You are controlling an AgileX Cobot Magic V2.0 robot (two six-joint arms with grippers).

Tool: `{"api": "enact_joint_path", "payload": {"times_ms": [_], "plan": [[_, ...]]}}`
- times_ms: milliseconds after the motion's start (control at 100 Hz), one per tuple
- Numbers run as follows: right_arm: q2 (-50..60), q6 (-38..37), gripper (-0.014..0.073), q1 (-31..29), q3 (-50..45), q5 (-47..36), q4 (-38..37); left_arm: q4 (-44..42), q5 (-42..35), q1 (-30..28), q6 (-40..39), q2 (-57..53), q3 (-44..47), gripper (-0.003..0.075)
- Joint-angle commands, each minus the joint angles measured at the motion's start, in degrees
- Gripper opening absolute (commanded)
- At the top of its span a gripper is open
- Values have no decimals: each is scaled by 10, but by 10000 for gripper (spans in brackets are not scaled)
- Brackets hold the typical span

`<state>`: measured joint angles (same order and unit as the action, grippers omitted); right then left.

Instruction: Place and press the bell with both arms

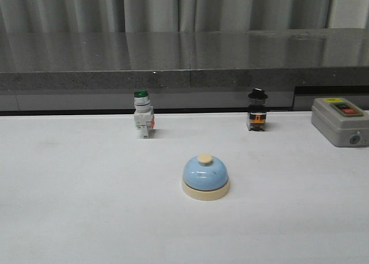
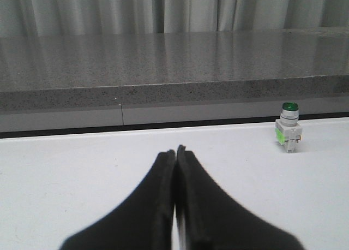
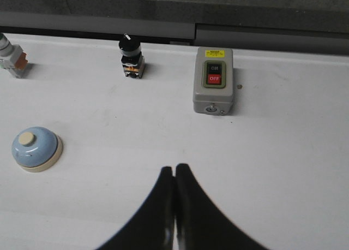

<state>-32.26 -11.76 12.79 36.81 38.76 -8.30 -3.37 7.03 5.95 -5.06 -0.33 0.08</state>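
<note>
Bell (image 1: 206,176) is sitting mid-worktop (image 1: 69,206), untouched. Left end effector (image 2: 175,152) and right end effector (image 3: 174,169) are both pinched closed, empty. You're risking skidding the glossy dome, or hitting the switch box (image 3: 214,79) instead.

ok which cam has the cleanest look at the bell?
Front view: the bell sits central, dome, base and button all unobstructed. Right wrist view shows it from above, near the frame edge. Left wrist view doesn't show it.
</note>
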Motion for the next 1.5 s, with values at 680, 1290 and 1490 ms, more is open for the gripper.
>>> {"api": "enact_joint_path", "payload": {"times_ms": [680, 1290, 1490], "plan": [[74, 1, -69, -4, -6, -40, -16, 2, -49, -1, -5, -17, 24, -20], [298, 141, -69, -115, -214, -225, 124, 2, -49, -1, -5, -17, 24, -20], [338, 141, -69, -115, -284, -281, 123, 2, -49, -1, -5, -17, 24, -20]]}}
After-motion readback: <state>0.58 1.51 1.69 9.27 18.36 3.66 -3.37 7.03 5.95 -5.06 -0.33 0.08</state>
